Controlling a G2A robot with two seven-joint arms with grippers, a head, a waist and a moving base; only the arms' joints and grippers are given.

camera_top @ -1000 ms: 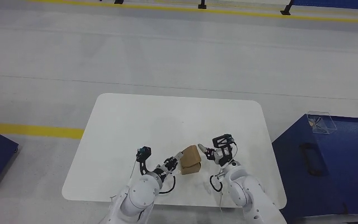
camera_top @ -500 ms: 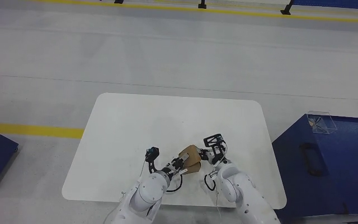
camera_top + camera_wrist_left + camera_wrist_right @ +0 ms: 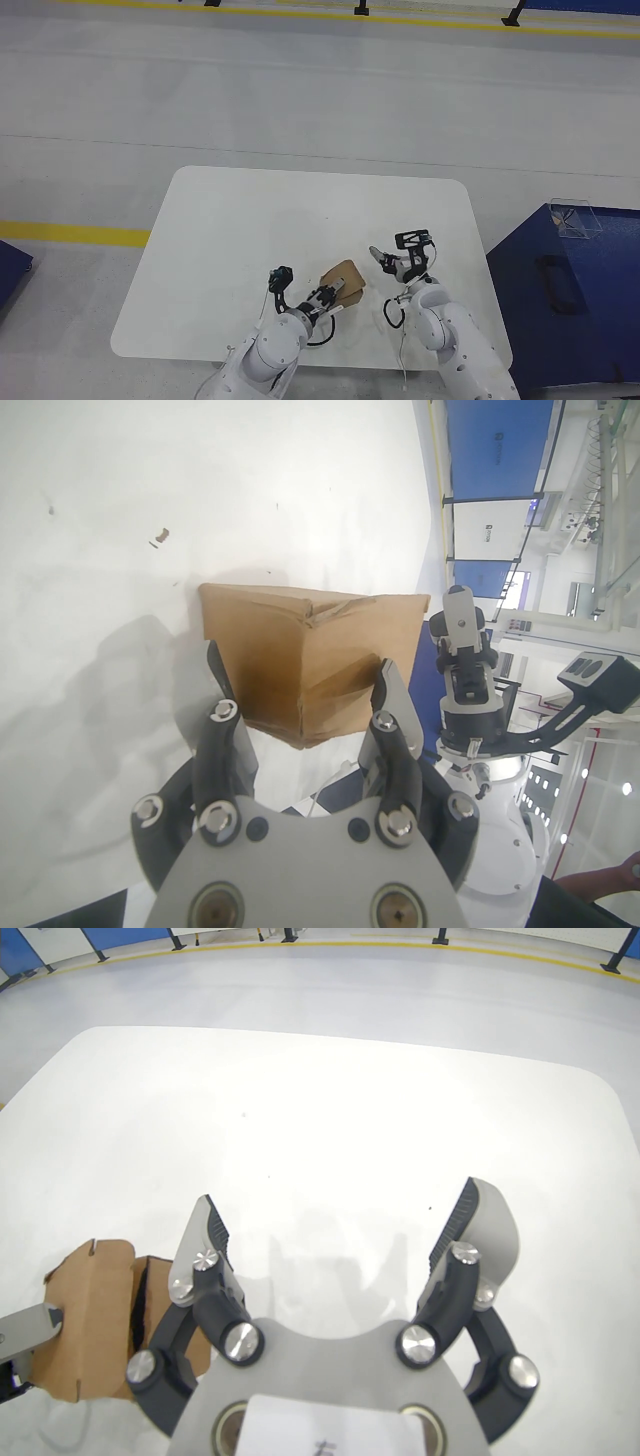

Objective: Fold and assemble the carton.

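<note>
Top view first: big white desk [image 3: 250,220] with rounded corners, taking up most of the middle. On its near half, a bit right of centre, brown carton [image 3: 342,281], partly folded into a box shape rather than lying flat. From the left wrist view, looking straight at a creased corner of it, two faces falling away to either side, top edge a little crumpled. Left claw [image 3: 326,297] right at the carton's near side, fingers straddling that corner and pinching it, one pad on each face. Right claw [image 3: 388,262] just beside the carton on the other side, not touching, fingers spread wide over bare desk. In the right wrist view, a dark open seam in the carton, plus a grey finger [image 3: 30,1328] of the left claw flat against its outer face.
</note>
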